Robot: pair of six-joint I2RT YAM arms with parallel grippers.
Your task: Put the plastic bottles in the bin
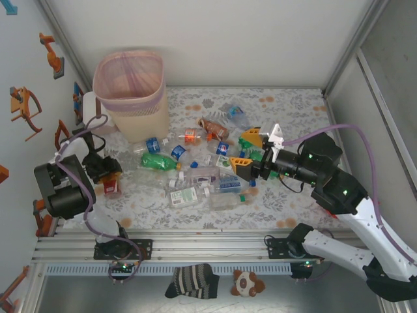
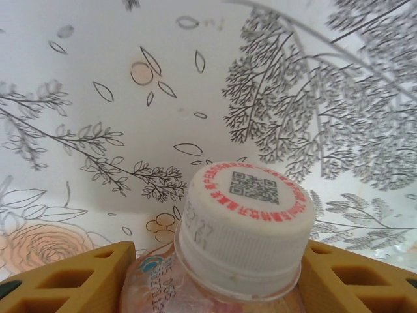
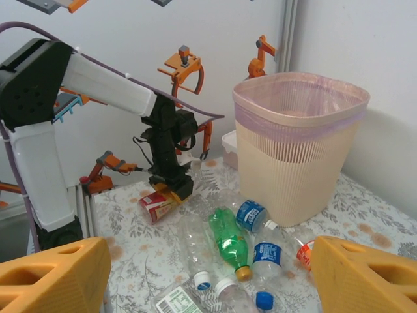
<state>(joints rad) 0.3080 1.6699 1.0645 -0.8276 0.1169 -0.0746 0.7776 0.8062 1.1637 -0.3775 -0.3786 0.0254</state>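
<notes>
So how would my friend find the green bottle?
Find the tall beige bin with the pink bag, back left on the table. Just in front of it lies the green bottle on its side. Its neighbours are clear plastic; this one is bright green with an orange cap.

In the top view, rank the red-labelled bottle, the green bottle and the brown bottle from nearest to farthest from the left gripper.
1. red-labelled bottle: between the fingers of the left gripper, near the table's left edge.
2. green bottle: to the right, at the pile's left end.
3. brown bottle: farther right, on the pile's far side.
</notes>
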